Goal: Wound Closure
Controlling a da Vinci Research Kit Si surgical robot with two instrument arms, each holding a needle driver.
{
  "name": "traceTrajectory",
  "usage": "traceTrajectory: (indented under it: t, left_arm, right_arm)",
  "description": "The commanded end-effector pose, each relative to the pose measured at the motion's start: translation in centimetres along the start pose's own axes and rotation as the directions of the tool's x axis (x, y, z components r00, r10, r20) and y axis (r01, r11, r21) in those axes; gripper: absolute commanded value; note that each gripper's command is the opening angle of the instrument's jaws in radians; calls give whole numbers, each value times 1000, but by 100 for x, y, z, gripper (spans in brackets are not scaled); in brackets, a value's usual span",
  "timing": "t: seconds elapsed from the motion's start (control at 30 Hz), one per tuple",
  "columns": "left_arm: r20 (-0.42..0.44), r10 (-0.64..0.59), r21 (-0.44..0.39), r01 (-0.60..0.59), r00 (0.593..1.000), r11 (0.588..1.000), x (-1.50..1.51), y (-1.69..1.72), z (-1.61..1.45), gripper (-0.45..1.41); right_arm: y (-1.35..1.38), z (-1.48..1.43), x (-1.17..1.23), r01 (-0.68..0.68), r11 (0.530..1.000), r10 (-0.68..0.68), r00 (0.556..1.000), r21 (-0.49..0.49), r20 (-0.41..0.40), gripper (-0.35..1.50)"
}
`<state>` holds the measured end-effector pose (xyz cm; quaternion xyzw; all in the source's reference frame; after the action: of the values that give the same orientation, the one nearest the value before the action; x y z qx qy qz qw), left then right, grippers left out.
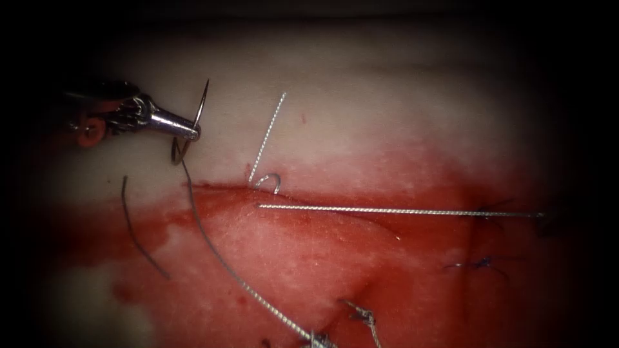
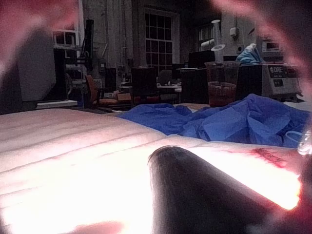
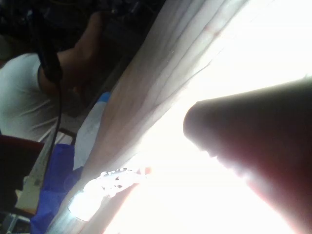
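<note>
Thread (image 1: 245,283) trails across the near tissue (image 1: 387,129) to the needle (image 1: 201,106), clamped mid-curve in the left hand (image 1: 192,132), clear of the cut (image 1: 322,212); a loose hold could let it swivel.

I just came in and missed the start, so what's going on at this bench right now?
A surgical robot is practising closing a cut in the tissue. The left arm's tool holds the curved needle at about mid-curve, up off the tissue on the left of the picture. The thread trails from it down across the red fluid. Some dark stitches sit at the right.
</note>
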<state>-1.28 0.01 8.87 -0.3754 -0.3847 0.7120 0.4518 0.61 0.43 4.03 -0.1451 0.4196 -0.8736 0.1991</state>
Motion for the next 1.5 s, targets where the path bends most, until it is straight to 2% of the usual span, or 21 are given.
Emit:
traceTrajectory:
  t: [0.03, 0.3, 0.53, 0.67, 1.03, 1.5]
  left_arm:
    - [-8, 7, 1, -7, 1000, 1000, 15, 4, -6, -45]
    - [-8, 7, 1, -7, 1000, 1000, 15, 4, -6, -45]
    - [-8, 7, 1, -7, 1000, 1000, 15, 4, -6, -45]
    - [-8, 7, 2, -7, 1000, 1000, 15, 4, -6, -45]
    - [-9, 8, 2, -8, 1000, 1000, 15, 3, -5, -45]
    - [-9, 8, 2, -8, 1000, 1000, 15, 3, -5, -45]
  right_arm:
    - [-3, -19, 2, -5, 1000, 4, 1000, 14, 21, -35]
    - [-2, -39, 27, -35, 999, 33, 998, 34, 52, -35]
    - [-4, -64, 44, -76, 994, 65, 990, 78, 125, -35]
    - [-4, -73, 50, -125, 988, 112, 984, 92, 141, -35]
    - [-1, -87, 56, -139, 983, 122, 981, 116, 148, -35]
    - [-2, -105, 74, -115, 988, 101, 986, 102, 130, -35]
